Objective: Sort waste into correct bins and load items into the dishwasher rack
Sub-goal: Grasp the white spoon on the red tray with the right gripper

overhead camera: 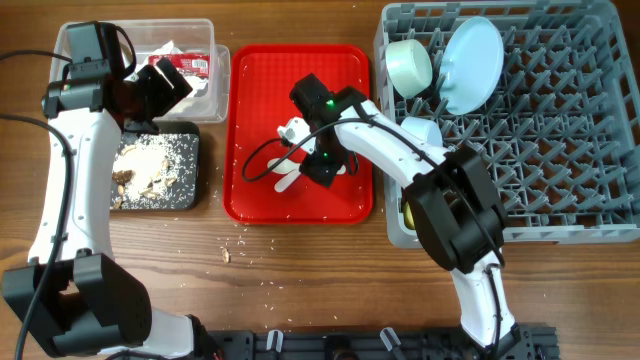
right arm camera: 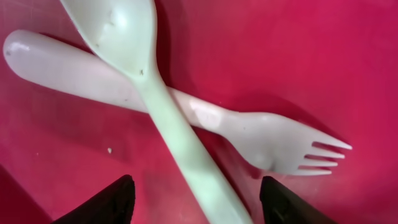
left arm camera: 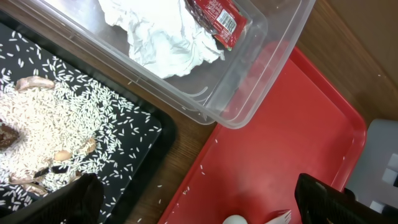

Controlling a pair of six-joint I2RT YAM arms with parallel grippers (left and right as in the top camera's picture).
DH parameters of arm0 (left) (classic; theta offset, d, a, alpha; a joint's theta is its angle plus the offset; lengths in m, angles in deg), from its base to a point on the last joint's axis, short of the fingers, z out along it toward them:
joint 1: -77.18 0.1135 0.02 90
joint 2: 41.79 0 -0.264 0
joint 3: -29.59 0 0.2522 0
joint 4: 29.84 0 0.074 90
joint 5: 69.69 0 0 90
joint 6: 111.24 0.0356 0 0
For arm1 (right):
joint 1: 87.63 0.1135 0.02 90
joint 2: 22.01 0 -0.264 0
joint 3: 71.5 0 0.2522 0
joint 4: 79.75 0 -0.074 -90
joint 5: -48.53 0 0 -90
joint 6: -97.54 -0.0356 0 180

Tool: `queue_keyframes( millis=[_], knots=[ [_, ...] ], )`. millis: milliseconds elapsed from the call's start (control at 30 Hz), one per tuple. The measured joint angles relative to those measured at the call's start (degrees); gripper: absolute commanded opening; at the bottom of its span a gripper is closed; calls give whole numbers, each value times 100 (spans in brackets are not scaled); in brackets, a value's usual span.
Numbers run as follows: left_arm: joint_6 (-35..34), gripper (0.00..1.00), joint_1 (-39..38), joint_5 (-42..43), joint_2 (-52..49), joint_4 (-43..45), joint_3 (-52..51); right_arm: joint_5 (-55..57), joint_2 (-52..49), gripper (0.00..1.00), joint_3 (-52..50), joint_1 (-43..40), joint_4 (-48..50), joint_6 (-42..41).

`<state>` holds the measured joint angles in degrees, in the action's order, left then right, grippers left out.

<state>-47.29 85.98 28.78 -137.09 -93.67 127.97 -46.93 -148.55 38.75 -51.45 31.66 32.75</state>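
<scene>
A white plastic spoon [right arm camera: 146, 87] lies crossed over a white fork [right arm camera: 261, 134] on the red serving tray [overhead camera: 260, 90]. My right gripper [right arm camera: 196, 205] is open, low over them, with a finger on each side of the spoon handle; it also shows in the overhead view [overhead camera: 320, 165]. My left gripper [overhead camera: 165, 85] is open and empty at the near edge of the clear tub [overhead camera: 215, 45]. The tub holds the crumpled napkin [left arm camera: 165, 37] and the red sauce packet [left arm camera: 217, 15]. The black tray [overhead camera: 190, 195] holds rice and food scraps [left arm camera: 62, 124].
The grey dishwasher rack [overhead camera: 560, 120] at the right holds a light blue plate [overhead camera: 472, 62] and a bowl [overhead camera: 408, 62] on edge, a second bowl [overhead camera: 420, 130] below them, and a bit of yellow cup [overhead camera: 407, 212] beside my right arm. Crumbs [overhead camera: 240, 250] lie on the wooden table.
</scene>
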Motion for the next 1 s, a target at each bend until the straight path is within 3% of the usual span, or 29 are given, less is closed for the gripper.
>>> queue_keyframes(
  millis=[33, 167, 400, 600, 800, 900, 1000],
  knots=[
    [0, 100, -2, 0, 0, 0, 0, 0, 0, 61, -61, 0, 114, 24],
    [0, 100, -2, 0, 0, 2, 0, 72, 66, 29, -385, -37, 643, 90],
    [0, 100, -2, 0, 0, 0, 0, 85, 149, 4, -525, -105, 704, -201],
    [0, 100, -2, 0, 0, 0, 0, 146, 153, 4, -289, -105, 20, -756],
    [0, 100, -2, 2, 0, 2, 0, 212, 546, 4, 649, -105, -590, -1220],
    [0, 100, 0, 0, 0, 0, 0, 214, 1158, 16, 752, -164, -518, -1471],
    [0, 100, -2, 0, 0, 2, 0, 210, 1661, 42, 876, -409, -393, -1639]
  ],
)
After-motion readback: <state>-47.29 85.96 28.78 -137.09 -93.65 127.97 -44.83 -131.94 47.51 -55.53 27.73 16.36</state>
